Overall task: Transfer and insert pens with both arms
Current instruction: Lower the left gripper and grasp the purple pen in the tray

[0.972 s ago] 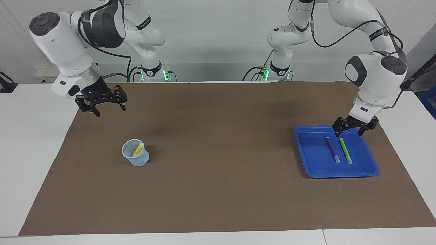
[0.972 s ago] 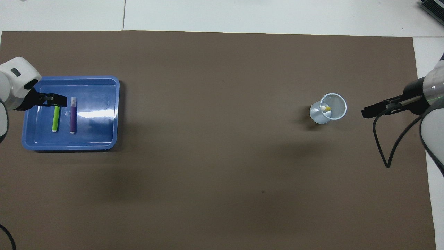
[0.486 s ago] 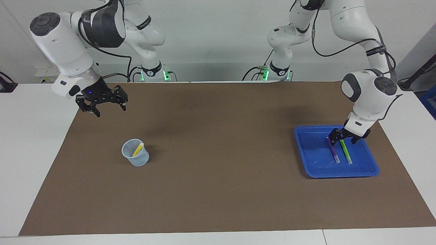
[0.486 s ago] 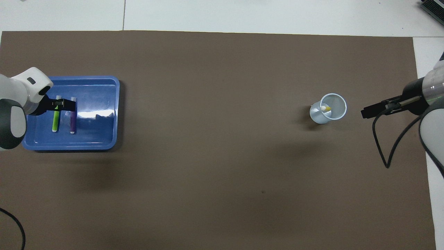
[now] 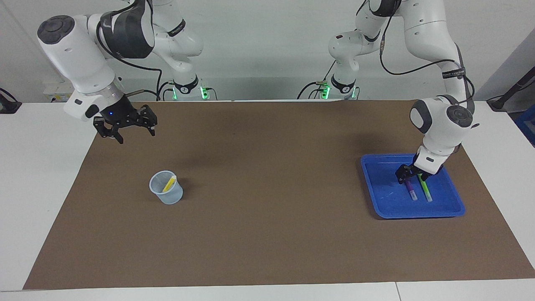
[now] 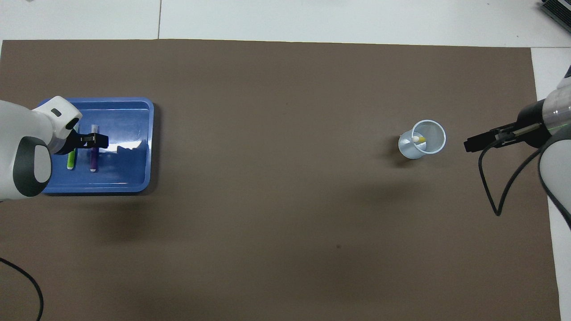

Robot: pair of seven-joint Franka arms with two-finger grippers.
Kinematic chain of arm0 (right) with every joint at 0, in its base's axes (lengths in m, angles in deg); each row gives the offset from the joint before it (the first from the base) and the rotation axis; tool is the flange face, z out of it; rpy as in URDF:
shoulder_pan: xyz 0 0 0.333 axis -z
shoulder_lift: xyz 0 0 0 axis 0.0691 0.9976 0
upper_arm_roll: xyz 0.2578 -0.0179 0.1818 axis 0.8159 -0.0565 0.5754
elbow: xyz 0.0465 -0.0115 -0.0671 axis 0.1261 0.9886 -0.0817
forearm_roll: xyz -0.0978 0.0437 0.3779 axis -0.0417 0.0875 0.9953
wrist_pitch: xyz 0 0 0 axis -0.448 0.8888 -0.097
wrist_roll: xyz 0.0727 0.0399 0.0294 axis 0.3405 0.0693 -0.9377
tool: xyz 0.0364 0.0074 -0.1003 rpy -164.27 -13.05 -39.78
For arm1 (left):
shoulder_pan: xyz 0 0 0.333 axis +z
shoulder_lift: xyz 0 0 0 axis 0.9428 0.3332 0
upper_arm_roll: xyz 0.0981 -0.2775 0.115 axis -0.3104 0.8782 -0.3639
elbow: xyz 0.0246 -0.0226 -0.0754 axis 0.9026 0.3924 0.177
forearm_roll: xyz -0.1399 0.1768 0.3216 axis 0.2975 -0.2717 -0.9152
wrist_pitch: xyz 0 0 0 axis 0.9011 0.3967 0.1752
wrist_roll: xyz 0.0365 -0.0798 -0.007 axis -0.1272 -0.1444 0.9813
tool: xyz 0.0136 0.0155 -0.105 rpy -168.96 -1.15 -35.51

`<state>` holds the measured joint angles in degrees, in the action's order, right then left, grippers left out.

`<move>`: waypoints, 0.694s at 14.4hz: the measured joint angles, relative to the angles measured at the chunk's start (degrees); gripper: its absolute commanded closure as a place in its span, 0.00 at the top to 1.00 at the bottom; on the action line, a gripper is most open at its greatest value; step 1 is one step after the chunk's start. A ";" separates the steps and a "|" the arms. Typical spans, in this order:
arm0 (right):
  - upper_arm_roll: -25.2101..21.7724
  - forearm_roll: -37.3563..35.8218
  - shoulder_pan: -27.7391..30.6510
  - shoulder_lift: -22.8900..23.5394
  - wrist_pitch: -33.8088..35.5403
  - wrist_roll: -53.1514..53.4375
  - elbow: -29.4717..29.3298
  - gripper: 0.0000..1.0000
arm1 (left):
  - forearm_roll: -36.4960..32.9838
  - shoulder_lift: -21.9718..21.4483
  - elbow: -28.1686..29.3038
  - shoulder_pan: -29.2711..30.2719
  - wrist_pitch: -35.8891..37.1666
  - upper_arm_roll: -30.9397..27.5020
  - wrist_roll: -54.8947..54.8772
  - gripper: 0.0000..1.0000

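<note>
A purple pen (image 5: 411, 191) (image 6: 93, 159) and a green pen (image 5: 426, 191) (image 6: 70, 160) lie side by side in a blue tray (image 5: 388, 205) (image 6: 129, 165) at the left arm's end of the table. My left gripper (image 5: 411, 177) (image 6: 94, 140) is down in the tray, open, over the purple pen's middle. I cannot tell whether it touches the pen. A yellow pen (image 5: 169, 183) (image 6: 418, 140) leans inside a clear cup (image 5: 167, 194) (image 6: 435, 133). My right gripper (image 5: 134, 137) (image 6: 468, 145) waits open and empty in the air beside the cup.
A brown mat (image 5: 267, 209) covers the table between the cup and the tray. The right arm's black cable (image 6: 488, 187) hangs in a loop over the mat's edge.
My left gripper has come down from above the tray's rim into the tray and shifted from the green pen to over the purple pen. The right arm has stayed put.
</note>
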<state>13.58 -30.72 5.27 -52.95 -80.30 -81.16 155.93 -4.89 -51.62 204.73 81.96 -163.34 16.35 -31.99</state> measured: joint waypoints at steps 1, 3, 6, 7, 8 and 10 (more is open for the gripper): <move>0.00 0.00 0.01 0.00 -0.01 0.00 0.00 0.99 | 0.00 0.02 0.56 -0.01 -0.80 0.02 0.05 0.89; -0.02 0.00 0.02 0.00 -0.02 0.01 0.00 0.96 | 0.00 0.03 1.41 -0.01 -1.66 0.02 0.07 0.88; -0.03 0.00 0.07 0.00 -0.02 0.01 0.00 0.94 | 0.00 0.07 2.00 0.02 -2.14 0.01 0.07 0.85; -0.06 0.00 0.12 0.00 -0.02 0.02 0.00 0.94 | 0.00 0.09 2.20 -0.01 -2.50 0.03 0.06 0.84; -0.12 0.00 0.13 0.00 -0.02 0.02 0.00 0.94 | 0.00 0.09 2.40 -0.07 -2.76 0.05 -0.02 0.84; -0.14 0.00 0.13 0.00 -0.02 0.03 0.00 0.94 | 0.00 0.13 2.61 -0.29 -2.93 0.07 -0.79 0.84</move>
<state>13.44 -30.72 5.40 -52.95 -80.32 -81.13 155.93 -4.90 -51.49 207.33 81.68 -166.27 16.42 -32.78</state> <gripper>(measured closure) 0.062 0.159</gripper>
